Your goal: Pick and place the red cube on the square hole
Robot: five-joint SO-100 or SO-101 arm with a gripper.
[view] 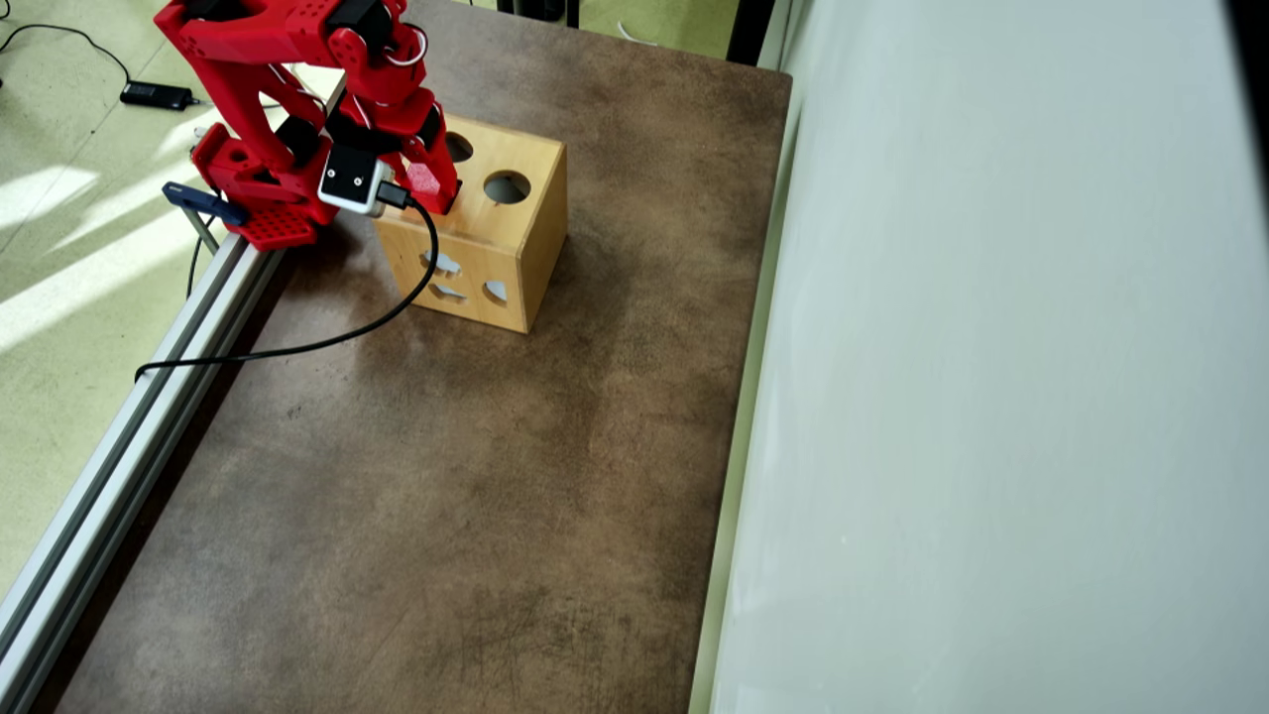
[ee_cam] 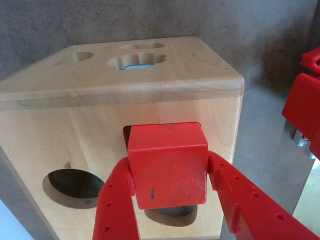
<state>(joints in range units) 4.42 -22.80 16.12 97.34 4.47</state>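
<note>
In the wrist view my gripper [ee_cam: 169,170] is shut on the red cube [ee_cam: 167,165], one red finger pressing each side. The cube sits against the near face of the light wooden box [ee_cam: 65,135]. The square hole [ee_cam: 127,133] shows only as a dark sliver behind the cube's upper left corner. A round hole [ee_cam: 72,184] lies to the left and a teardrop hole [ee_cam: 172,213] peeks out below the cube. In the overhead view the gripper [view: 433,193] holds the cube [view: 425,182] over the box's [view: 511,248] top face; the square hole is hidden there.
The box stands near the arm's red base [view: 263,213] at the far left of a brown table [view: 446,476]. A black cable [view: 327,342] trails from the wrist camera across the table. A metal rail [view: 129,416] runs along the left edge; a pale wall [view: 991,397] borders the right.
</note>
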